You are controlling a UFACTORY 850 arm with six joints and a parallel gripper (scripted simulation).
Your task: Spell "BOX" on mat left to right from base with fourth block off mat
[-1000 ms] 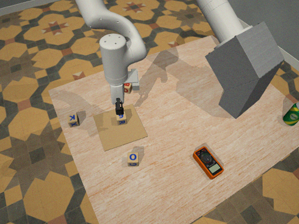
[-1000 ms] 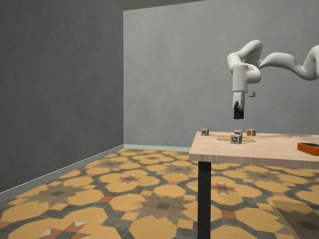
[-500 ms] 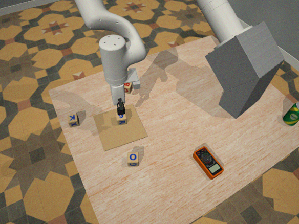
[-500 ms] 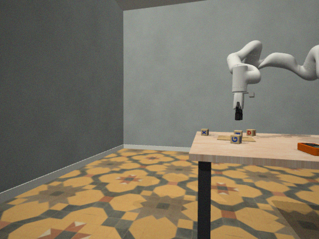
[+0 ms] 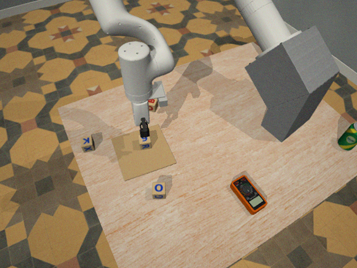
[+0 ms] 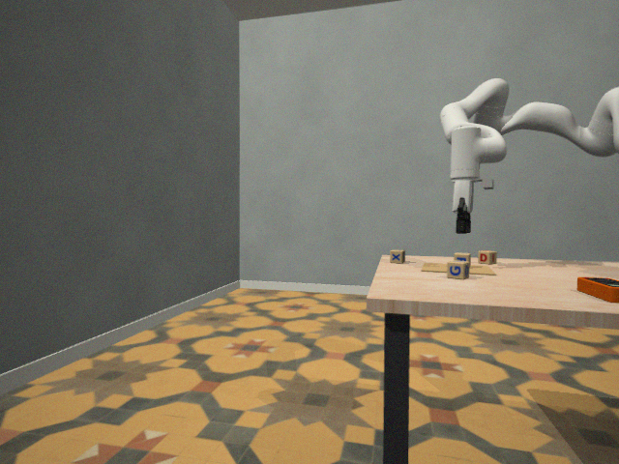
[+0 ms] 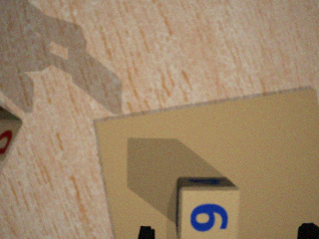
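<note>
On the pale wooden bench (image 5: 220, 167), from the left: a wooden cube with a blue X (image 5: 88, 143) off the tan square mat (image 5: 151, 165), then the cube topped with a blue 6 (image 5: 145, 141) on the mat. My hand (image 5: 144, 131) hangs above it, fingers apart, gripping nothing. The blue-O cube (image 5: 158, 189) sits off the mat; the red-lettered cube (image 5: 153, 104) lies behind my wrist.

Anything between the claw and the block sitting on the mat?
Nothing visible. The open, empty claw hangs above the 6-topped block, the only block on the mat. The exterior view shows open air between them; the other blocks stand off the mat.
</note>
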